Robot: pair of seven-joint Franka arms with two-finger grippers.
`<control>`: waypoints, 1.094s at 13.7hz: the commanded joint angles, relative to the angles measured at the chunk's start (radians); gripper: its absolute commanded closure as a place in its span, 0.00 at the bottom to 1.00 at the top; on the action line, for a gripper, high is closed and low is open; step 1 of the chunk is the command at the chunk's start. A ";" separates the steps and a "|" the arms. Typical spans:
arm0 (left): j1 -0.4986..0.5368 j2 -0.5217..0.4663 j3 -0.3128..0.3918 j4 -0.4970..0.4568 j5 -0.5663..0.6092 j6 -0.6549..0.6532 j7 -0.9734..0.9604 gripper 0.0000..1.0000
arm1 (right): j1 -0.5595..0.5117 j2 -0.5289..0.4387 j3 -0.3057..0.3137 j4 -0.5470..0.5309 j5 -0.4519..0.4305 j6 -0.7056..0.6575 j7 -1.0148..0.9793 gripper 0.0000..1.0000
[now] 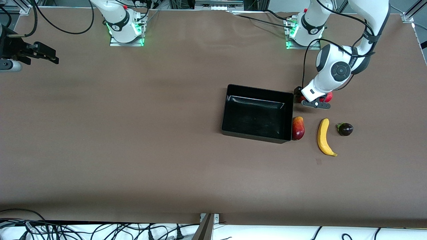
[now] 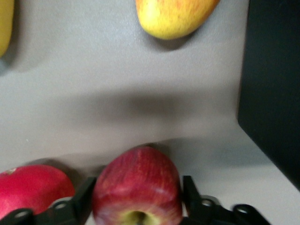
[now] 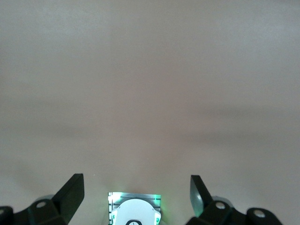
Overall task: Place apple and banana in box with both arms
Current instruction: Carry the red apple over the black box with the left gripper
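The apple [image 2: 137, 187], red with yellowish streaks, stands on the table beside the box's left-arm end [image 1: 300, 98]. My left gripper [image 2: 139, 183] is down around it, with a finger on each side [image 1: 299, 94], starting to close. The banana [image 1: 323, 136] lies nearer the front camera than the apple, and only its edge shows in the left wrist view [image 2: 4, 23]. The black box [image 1: 257, 89] is empty; its wall also shows in the left wrist view [image 2: 276, 93]. My right gripper [image 1: 50, 55] waits open and empty at the right arm's end of the table, over bare table in its wrist view [image 3: 136, 187].
A uniformly red round fruit [image 1: 328, 97] sits close beside the apple, toward the left arm's end [image 2: 33, 187]. A red-yellow mango [image 1: 298, 128] lies against the box wall [image 2: 173, 16]. A dark purple fruit [image 1: 345, 129] sits beside the banana.
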 commanded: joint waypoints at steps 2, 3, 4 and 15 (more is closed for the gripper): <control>0.007 -0.027 -0.002 0.013 0.028 -0.042 0.015 1.00 | 0.011 0.010 -0.008 0.026 -0.008 -0.020 0.002 0.00; 0.007 -0.061 -0.004 0.017 0.028 -0.075 0.014 1.00 | 0.009 0.010 -0.008 0.025 -0.008 -0.021 0.004 0.00; 0.007 -0.101 -0.005 0.034 0.028 -0.126 0.014 1.00 | 0.009 0.010 -0.008 0.025 -0.008 -0.023 0.003 0.00; -0.290 0.017 -0.053 0.543 -0.070 -0.410 -0.291 1.00 | 0.006 0.011 -0.011 0.026 0.003 -0.055 0.004 0.00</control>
